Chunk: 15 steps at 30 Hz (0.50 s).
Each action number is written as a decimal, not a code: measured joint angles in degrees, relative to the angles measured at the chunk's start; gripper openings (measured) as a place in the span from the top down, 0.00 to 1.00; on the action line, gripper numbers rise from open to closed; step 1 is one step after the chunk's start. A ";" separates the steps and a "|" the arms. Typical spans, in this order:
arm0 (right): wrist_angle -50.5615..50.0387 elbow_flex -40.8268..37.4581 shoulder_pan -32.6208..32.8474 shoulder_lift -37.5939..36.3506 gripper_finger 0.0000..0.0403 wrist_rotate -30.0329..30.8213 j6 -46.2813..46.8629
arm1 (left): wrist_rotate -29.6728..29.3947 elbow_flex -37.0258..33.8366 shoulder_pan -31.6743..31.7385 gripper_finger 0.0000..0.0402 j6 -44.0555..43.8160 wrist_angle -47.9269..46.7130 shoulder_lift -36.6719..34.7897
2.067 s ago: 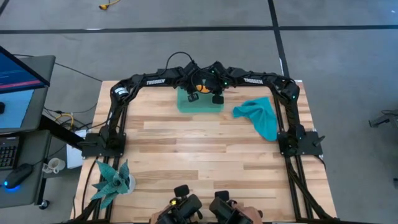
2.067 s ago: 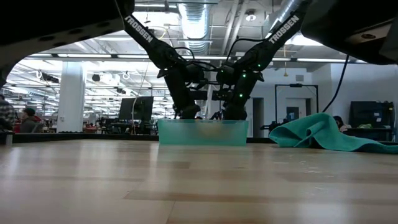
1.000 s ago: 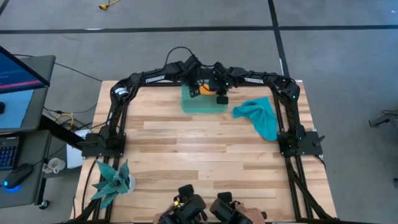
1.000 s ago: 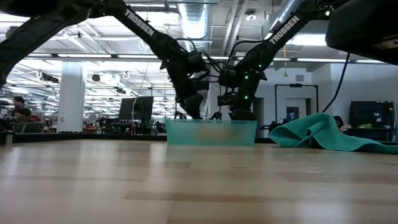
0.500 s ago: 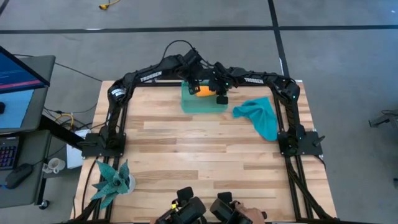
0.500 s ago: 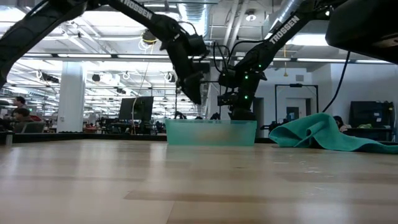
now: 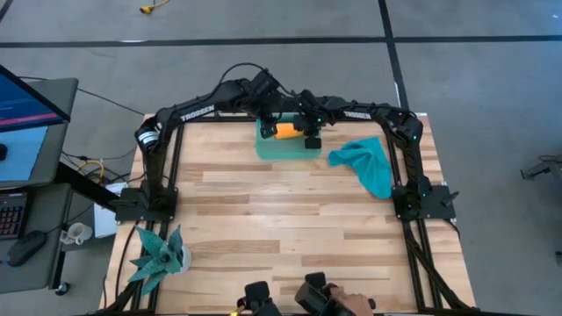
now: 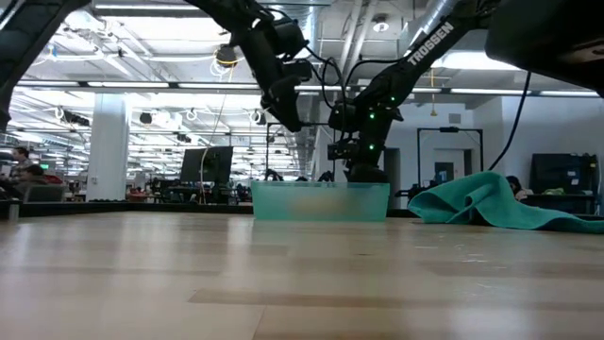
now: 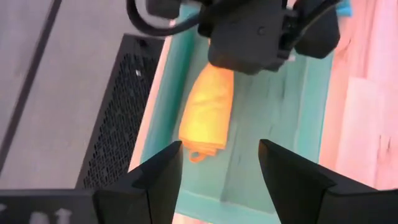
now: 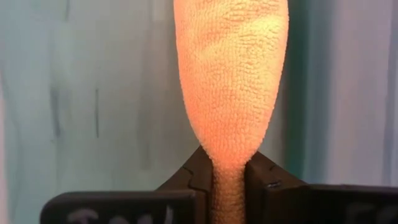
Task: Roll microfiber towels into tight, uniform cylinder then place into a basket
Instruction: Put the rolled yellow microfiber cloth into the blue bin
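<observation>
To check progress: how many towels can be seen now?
2. The orange towel lies rolled in the basket, pinched by the right hand. The teal towel lies crumpled beside it.

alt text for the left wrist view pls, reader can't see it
A rolled orange towel lies inside the sea-green basket, its far end pinched by the right claw. The left claw hangs open above the basket, holding nothing. A black perforated metal panel runs beside the basket.

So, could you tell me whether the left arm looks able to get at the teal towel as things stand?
Probably yes: the left pincer is open and empty above the basket, and the teal towel lies uncovered, though the right pincer, shut on the orange towel, stands between.
</observation>
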 joint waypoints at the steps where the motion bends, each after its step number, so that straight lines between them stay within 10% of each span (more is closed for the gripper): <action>1: -0.03 0.00 0.02 0.00 0.84 -0.02 -0.57 | 0.00 -0.91 -0.10 0.49 0.24 1.20 -0.63; 15: -4.48 -0.04 2.82 -1.46 0.39 13.74 -1.63 | 0.00 -2.51 -0.14 0.49 4.27 2.39 -7.49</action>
